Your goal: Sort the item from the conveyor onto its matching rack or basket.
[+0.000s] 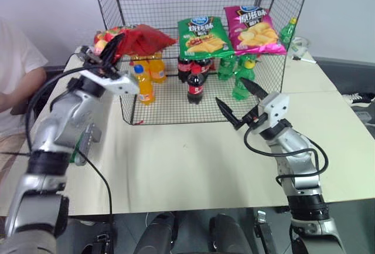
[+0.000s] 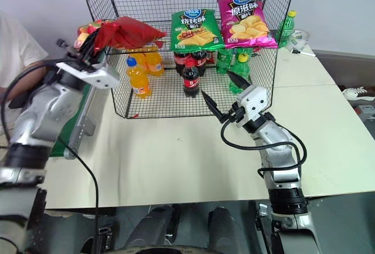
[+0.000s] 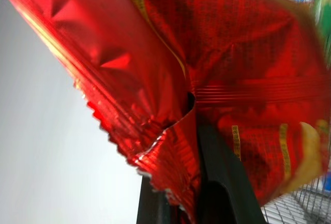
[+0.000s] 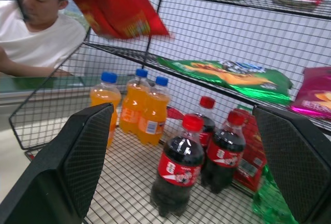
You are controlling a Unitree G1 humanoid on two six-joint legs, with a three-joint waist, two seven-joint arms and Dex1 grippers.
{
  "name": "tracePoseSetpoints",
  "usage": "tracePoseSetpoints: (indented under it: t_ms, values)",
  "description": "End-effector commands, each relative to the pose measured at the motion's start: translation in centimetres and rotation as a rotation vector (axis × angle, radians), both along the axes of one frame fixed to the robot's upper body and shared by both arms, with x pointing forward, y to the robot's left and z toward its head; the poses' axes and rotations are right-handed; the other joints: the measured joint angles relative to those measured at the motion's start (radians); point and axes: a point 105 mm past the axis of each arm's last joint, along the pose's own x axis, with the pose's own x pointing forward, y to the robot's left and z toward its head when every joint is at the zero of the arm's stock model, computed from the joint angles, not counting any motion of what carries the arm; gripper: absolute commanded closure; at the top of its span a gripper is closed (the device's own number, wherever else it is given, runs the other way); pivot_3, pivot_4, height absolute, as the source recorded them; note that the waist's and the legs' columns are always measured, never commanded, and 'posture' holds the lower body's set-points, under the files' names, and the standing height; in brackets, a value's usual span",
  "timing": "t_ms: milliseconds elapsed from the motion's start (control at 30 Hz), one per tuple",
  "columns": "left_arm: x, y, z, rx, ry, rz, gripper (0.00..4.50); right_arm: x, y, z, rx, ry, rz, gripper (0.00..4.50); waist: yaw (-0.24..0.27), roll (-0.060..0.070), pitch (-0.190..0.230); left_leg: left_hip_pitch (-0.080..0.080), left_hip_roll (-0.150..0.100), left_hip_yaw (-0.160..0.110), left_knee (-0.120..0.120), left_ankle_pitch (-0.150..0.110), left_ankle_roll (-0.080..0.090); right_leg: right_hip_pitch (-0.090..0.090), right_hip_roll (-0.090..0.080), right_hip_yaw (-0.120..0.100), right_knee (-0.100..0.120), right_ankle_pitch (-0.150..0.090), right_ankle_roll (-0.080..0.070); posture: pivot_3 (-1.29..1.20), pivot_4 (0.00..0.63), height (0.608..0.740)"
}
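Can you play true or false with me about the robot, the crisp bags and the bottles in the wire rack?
1. The left hand is shut on the red crisp bag. True.
2. The right hand is holding a cola bottle. False: it is open and holds nothing, in front of the rack.
3. The green crisp bag lies next to the pink crisp bag on the same shelf. True.
4. The orange drink bottles stand on the shelf above the crisp bags. False: they stand on the bottom shelf, below them.
5. The cola bottles have blue caps. False: their caps are red.
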Motion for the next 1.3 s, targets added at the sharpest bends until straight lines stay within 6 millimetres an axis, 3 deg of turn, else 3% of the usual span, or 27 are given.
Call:
tracePoseSetpoints:
  t_ms: [33,200,333,500,700,1067,1167,1300]
  values:
    - [2.0,-1.3,-0.3,0.034,-0.043,-0.001,4.47,-0.5,0.1,1.8,-0.007,-0.071,0.000,0.00,0.000,0.000,0.000,0.000,0.000,0.000,0.000,0.000,0.000,0.000,0.000,0.000,0.000,0.000,0.000,0.00,0.150,0.740]
    - [4.2,-2.7,-0.4,0.057,-0.041,0.017,4.47,-0.6,0.6,1.6,-0.041,-0.069,0.017,0.00,-0.002,-0.001,0.001,-0.001,0.000,0.000,0.000,0.000,0.000,-0.001,0.000,0.000,0.001,0.000,0.000,0.00,0.150,0.740]
    - [6.2,-2.7,-2.1,0.025,0.068,0.068,4.47,-0.6,0.1,1.6,-0.051,-0.066,-0.002,0.00,-0.003,-0.001,0.000,-0.001,0.000,0.000,0.000,0.000,0.000,-0.002,0.000,0.000,0.002,-0.001,0.001,0.00,0.150,0.740]
    - [7.4,-2.4,-0.8,-0.011,0.068,0.150,4.47,-0.6,-0.2,1.6,-0.056,-0.061,-0.011,0.00,-0.004,-0.003,0.001,-0.003,0.000,0.000,0.000,0.000,0.000,-0.003,0.000,0.000,0.002,-0.001,0.001,0.00,0.150,0.740]
    - [8.4,-1.5,-0.5,-0.053,0.112,0.235,4.47,-0.4,-0.5,1.8,-0.061,-0.060,-0.021,0.00,-0.004,-0.003,0.001,-0.004,-0.001,0.000,0.002,0.000,0.000,-0.003,0.000,0.000,0.002,-0.001,0.002,0.00,0.150,0.740]
    - [9.0,-2.4,-1.3,-0.112,0.204,0.234,4.47,-0.1,-0.1,1.7,-0.061,-0.054,-0.016,0.00,-0.003,-0.003,0.001,-0.004,-0.001,0.000,0.003,0.000,0.000,-0.003,0.000,0.000,0.003,-0.001,0.002,0.00,0.150,0.740]
    - [8.9,-3.0,-1.0,-0.173,0.224,0.172,3.61,-0.1,0.0,1.7,-0.065,-0.053,-0.017,0.00,-0.003,-0.003,0.001,-0.004,-0.001,0.000,0.003,0.000,0.000,-0.003,0.000,0.000,0.003,-0.001,0.002,0.00,0.150,0.740]
    - [8.8,-3.1,-0.7,-0.159,0.201,0.174,1.67,-0.1,0.1,1.6,-0.065,-0.050,-0.016,0.00,-0.001,-0.003,0.001,-0.004,-0.001,0.000,0.005,0.000,0.000,-0.002,0.000,0.000,0.003,-0.001,0.002,0.00,0.150,0.740]
